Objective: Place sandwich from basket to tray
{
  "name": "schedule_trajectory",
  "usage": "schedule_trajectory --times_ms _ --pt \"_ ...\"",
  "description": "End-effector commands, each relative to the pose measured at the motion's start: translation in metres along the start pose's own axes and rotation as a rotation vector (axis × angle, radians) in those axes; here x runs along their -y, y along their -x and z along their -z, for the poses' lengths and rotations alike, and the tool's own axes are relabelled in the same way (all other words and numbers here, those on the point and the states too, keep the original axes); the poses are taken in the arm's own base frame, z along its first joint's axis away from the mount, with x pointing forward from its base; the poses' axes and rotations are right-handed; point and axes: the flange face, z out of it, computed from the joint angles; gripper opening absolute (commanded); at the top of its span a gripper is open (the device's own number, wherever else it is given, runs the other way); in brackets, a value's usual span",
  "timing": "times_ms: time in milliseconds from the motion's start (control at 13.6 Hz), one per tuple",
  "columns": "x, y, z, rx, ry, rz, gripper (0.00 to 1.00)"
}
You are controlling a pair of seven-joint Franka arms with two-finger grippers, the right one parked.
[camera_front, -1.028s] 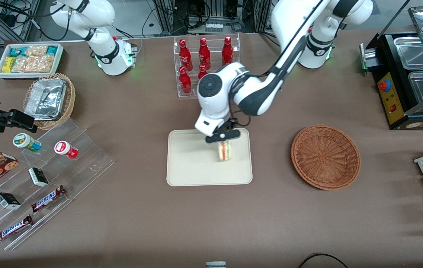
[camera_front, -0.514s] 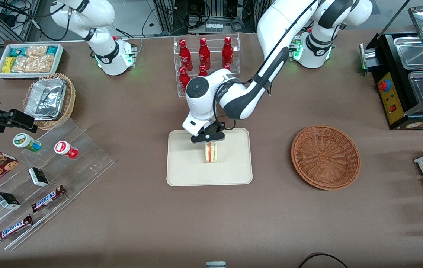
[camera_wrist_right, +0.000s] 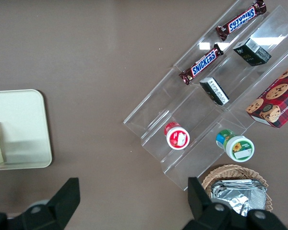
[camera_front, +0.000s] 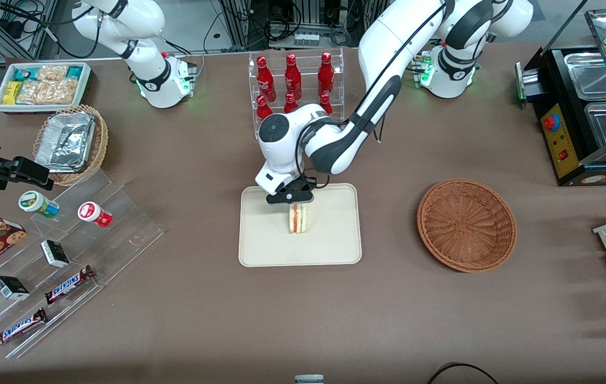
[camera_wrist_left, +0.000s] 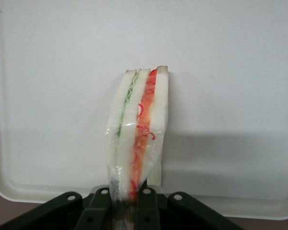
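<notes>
The sandwich [camera_front: 298, 219], a plastic-wrapped wedge of white bread with red and green filling, stands on edge over the middle of the cream tray [camera_front: 265, 242]. My gripper [camera_front: 296, 204] is shut on the sandwich's upper end. In the left wrist view the sandwich [camera_wrist_left: 137, 129] runs out from between the black fingers [camera_wrist_left: 147, 207] of the gripper [camera_wrist_left: 126, 203] over the tray [camera_wrist_left: 230, 72], casting a shadow on it. I cannot tell whether it touches the tray. The reddish-brown basket [camera_front: 466, 224] lies empty beside the tray, toward the working arm's end.
A clear rack of red bottles [camera_front: 295, 88] stands just past the tray, close to my arm. A stepped acrylic shelf with snacks [camera_front: 68, 240], a lighter wicker basket with foil trays [camera_front: 71, 144] and a white bin [camera_front: 41, 85] lie toward the parked arm's end. A black food warmer [camera_front: 590, 106] stands at the working arm's end.
My gripper has carried the sandwich sideways over the tray toward the parked arm's end, from near the tray's basket-side part to its middle. The sandwich now hangs straighter.
</notes>
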Motion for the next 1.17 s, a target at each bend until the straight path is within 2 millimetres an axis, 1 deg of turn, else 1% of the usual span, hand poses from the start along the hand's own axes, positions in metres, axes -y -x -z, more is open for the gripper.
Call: schedule_trajectory --times_ms 0,73,220,367,440,514,587,734,881,954,1101 --pt "-0.006 -0.004 0.000 -0.032 0.000 -0.002 0.87" --pt "-0.005 -0.005 0.002 -0.033 0.001 0.001 0.99" --pt "-0.002 -0.010 0.010 -0.039 0.004 0.013 0.99" --pt "0.005 -0.016 0.044 -0.051 0.012 0.040 0.99" --pt "0.015 -0.022 0.064 -0.049 -0.006 0.066 0.99" --pt "0.030 -0.035 0.081 -0.047 -0.016 0.114 0.99" --pt "0.048 -0.048 0.106 -0.052 -0.015 0.171 0.99" --pt "0.079 -0.056 0.142 -0.020 -0.055 0.237 0.99" --pt "0.124 -0.074 0.177 0.003 -0.110 0.301 0.99" --pt "0.141 -0.081 0.195 -0.002 -0.111 0.323 0.99" --pt "0.174 -0.091 0.222 -0.001 -0.124 0.366 0.99"
